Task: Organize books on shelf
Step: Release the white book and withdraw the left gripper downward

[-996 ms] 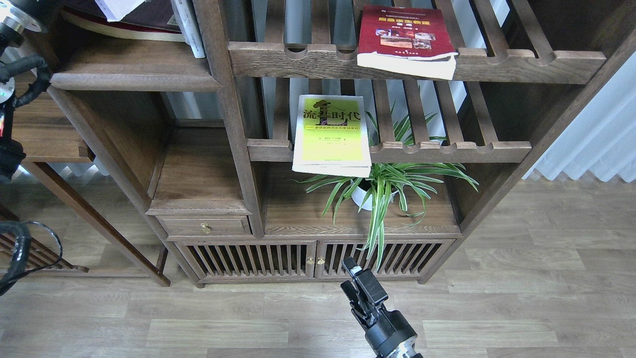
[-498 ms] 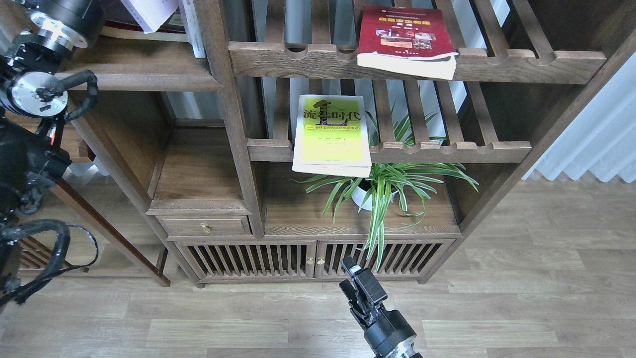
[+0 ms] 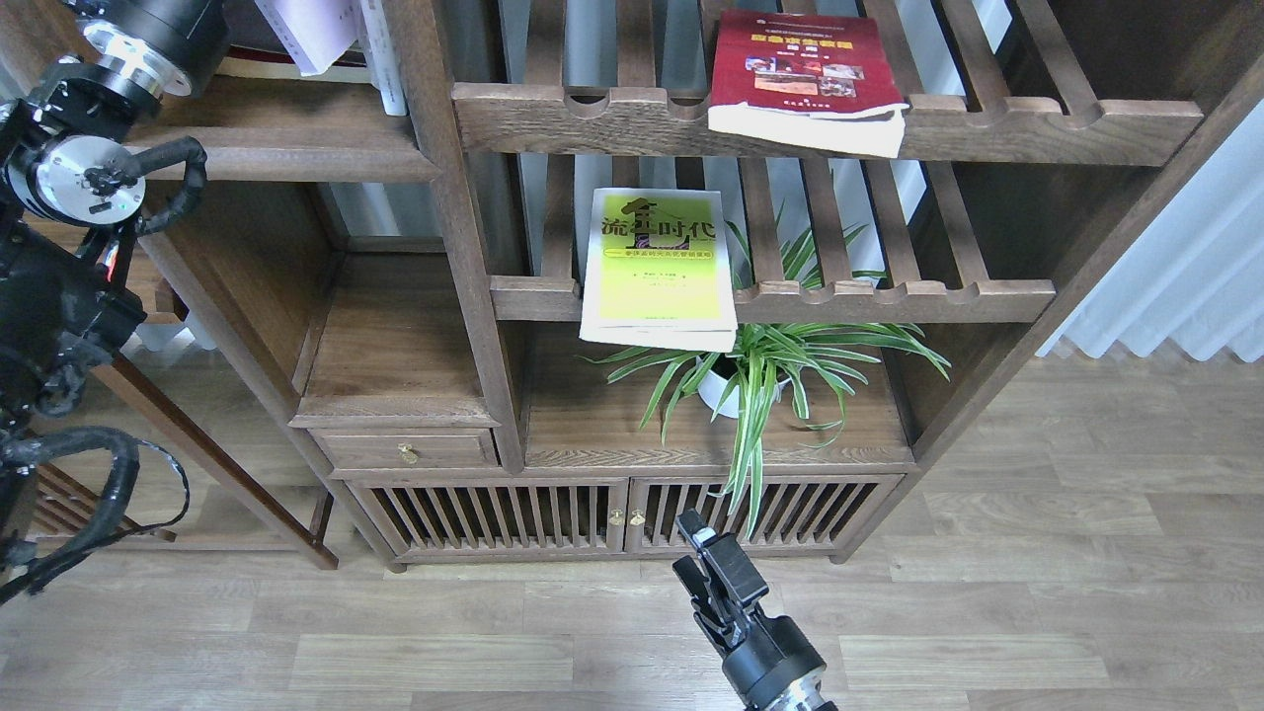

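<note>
A yellow-green book [image 3: 659, 262] lies flat on the middle slatted rack, overhanging its front rail. On the upper slatted rack lies a dark red book [image 3: 805, 74], also overhanging. A white book with a lavender band [image 3: 306, 30] stands tilted at the top edge, above the solid dark-brown shelf [image 3: 276, 158]. My left arm's wrist [image 3: 148, 39] reaches up beside it; the gripper itself is cut off by the top of the view. My right gripper [image 3: 706, 553] hangs low over the floor in front of the cabinet doors, dark, its fingers not told apart.
A large maroon book with cream edges [image 3: 286, 67] and a plastic-wrapped white book [image 3: 387, 59] sit on the shelf. A spider plant in a white pot [image 3: 750, 375] stands below the middle rack. A small drawer [image 3: 405, 449] and slatted doors [image 3: 592, 513] are lower down.
My left arm has swung down and to the right toward the top-left shelf. The white book there has shifted right and tilted. The right gripper has barely moved.
</note>
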Tool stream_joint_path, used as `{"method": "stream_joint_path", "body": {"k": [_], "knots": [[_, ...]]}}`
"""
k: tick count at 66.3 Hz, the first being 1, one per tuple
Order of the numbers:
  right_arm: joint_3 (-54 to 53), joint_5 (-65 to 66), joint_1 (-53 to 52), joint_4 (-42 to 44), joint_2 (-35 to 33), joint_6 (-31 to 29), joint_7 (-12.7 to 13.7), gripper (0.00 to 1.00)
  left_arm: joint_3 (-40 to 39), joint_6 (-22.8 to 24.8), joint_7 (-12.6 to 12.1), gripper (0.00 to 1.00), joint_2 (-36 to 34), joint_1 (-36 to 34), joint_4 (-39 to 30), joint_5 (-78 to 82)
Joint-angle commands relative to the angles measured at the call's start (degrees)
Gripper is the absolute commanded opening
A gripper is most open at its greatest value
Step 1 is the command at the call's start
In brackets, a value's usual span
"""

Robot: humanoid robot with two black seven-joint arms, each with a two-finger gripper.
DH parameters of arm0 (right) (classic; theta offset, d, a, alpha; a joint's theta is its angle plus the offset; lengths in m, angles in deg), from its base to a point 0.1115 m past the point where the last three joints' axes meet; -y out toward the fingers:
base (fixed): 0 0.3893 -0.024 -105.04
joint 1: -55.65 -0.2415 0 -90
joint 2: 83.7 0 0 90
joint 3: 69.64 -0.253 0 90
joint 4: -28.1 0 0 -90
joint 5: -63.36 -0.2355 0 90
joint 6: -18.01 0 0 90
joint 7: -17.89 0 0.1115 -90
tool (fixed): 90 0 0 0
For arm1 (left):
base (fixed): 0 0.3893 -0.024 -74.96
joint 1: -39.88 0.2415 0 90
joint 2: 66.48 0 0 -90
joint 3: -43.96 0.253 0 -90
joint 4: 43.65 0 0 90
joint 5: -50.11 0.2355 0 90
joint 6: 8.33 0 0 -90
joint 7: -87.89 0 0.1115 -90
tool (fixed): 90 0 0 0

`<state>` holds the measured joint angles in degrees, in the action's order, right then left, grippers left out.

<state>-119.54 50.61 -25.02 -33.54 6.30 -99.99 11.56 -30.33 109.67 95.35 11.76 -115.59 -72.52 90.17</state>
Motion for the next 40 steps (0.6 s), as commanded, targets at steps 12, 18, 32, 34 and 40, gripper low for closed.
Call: {"method": "stream_joint_path", "body": {"k": [12,18,32,34,40], "knots": [[0.15,0.00,-0.01,-0.15,0.00,0.00,0.00,0.98,5.47,0.00,0.01,0.06,-2.39,-3.26,2.24,0.02],[0.15,0.00,-0.01,-0.15,0.00,0.00,0.00,0.98,8.28,0.00,0.09,0.06,-3.44,-4.49,2.86,0.11],[0.15,0.00,-0.01,-0.41,0.00,0.00,0.00,0.98,10.13,0.00,0.27,0.06,-4.23,-4.93,2.60,3.62],[0.15,0.00,-0.01,-0.41,0.00,0.00,0.00,0.98,10.13,0.00,0.27,0.06,-4.15,-4.84,2.59,3.62],[0.15,-0.09,0.08,-0.50,0.00,0.00,0.00,0.98,9.95,0.00,0.71,0.06,-4.23,-4.49,2.59,3.62]]}}
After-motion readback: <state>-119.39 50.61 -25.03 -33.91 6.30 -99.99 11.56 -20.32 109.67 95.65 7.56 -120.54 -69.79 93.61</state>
